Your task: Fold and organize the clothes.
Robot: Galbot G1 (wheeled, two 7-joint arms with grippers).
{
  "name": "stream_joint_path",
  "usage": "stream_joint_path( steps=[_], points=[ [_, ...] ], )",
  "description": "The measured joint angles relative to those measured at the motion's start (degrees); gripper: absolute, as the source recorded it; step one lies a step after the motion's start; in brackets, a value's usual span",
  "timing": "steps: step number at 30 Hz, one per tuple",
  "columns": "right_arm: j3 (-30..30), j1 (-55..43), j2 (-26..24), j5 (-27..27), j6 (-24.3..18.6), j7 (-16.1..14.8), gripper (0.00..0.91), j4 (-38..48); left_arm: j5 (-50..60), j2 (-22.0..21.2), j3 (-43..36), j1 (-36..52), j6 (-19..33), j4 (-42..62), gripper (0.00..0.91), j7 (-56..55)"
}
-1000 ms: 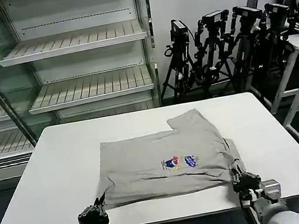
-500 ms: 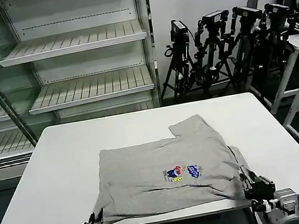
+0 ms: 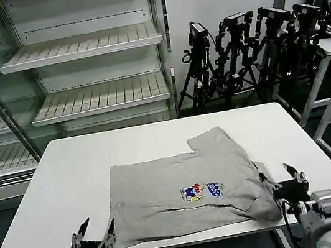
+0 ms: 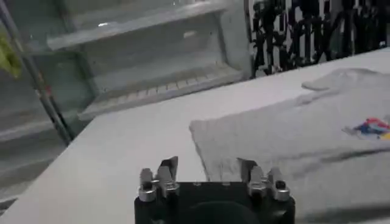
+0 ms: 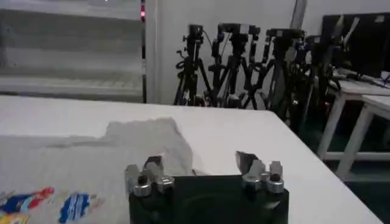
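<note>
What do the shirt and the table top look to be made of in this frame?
The shirt looks like soft matte grey knit, probably cotton: it lies limp, with loose creases and a rumpled near edge by the right gripper. The table top looks like a hard, smooth white board, perhaps laminate or plastic; its flat, even surface with rounded corners suggests that, though the look leaves it open.

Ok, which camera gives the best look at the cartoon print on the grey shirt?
The head view: the print faces the camera whole on the shirt. The left wrist view catches it at the frame edge, the right wrist view obliquely.
</note>
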State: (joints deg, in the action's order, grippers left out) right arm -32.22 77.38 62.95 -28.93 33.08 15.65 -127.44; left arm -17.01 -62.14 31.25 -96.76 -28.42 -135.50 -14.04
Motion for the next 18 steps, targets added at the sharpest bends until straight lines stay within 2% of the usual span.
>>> stream_joint_path(
  steps=[18],
  points=[
    [14.01,-29.94,4.63,0.27,0.09,0.82,0.907,27.21,-18.47,5.73,-9.12,29.21,-3.71,19.98,0.907,-2.22]
  ],
)
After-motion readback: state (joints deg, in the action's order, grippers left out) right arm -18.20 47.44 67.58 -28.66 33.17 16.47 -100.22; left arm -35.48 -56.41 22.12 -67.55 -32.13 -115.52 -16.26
